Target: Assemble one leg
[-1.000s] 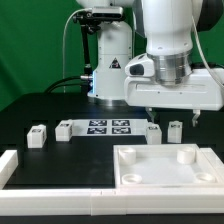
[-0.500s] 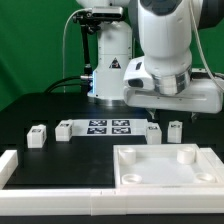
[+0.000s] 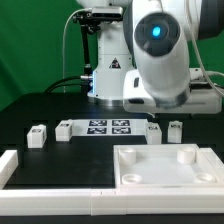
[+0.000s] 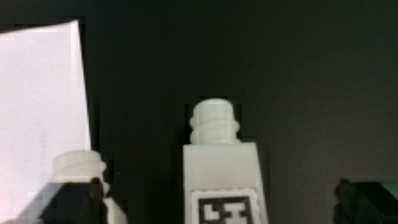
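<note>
In the wrist view a leg (image 4: 222, 165) lies on the black table, a white peg with a threaded tip and a square tag on its near face. My gripper (image 4: 217, 203) is open. Its dark fingertips (image 4: 71, 203) stand wide apart on either side of this leg, not touching it. A second leg (image 4: 86, 168) shows partly beside one finger. In the exterior view these two legs (image 3: 153, 130) (image 3: 175, 129) lie under my arm (image 3: 165, 70), and the fingers are hidden by the hand.
Two more legs (image 3: 38, 135) (image 3: 64, 129) lie at the exterior view's left, beside the marker board (image 3: 108, 126). The large white square tabletop (image 3: 165, 168) lies in front, and a white L-shaped fence (image 3: 12, 165) runs along the front left. A flat white surface (image 4: 39, 100) fills one side of the wrist view.
The arm has turned and tilted over the two right-hand legs. Its blue-lit joint now faces the camera, and the fingers seen earlier are hidden. The parts have not moved.
</note>
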Robot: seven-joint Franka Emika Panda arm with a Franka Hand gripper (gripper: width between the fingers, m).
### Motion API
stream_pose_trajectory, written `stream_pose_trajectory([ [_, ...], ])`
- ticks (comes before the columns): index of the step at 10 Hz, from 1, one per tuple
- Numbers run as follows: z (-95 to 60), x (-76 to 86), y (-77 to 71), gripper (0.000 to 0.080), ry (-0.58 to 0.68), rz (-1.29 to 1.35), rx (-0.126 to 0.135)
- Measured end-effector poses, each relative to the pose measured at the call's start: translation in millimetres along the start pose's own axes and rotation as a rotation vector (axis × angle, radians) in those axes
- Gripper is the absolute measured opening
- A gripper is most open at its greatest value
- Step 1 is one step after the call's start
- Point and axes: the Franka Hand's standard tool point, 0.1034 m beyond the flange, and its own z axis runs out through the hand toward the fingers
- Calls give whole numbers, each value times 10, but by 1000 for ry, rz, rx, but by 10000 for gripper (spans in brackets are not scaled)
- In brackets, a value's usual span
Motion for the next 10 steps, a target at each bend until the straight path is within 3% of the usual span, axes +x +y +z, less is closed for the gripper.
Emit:
stream_pose_trajectory([
  [5,75,84,-221,649,-2,-10,-24],
  [10,117,162,-163,649,3,0,-20],
])
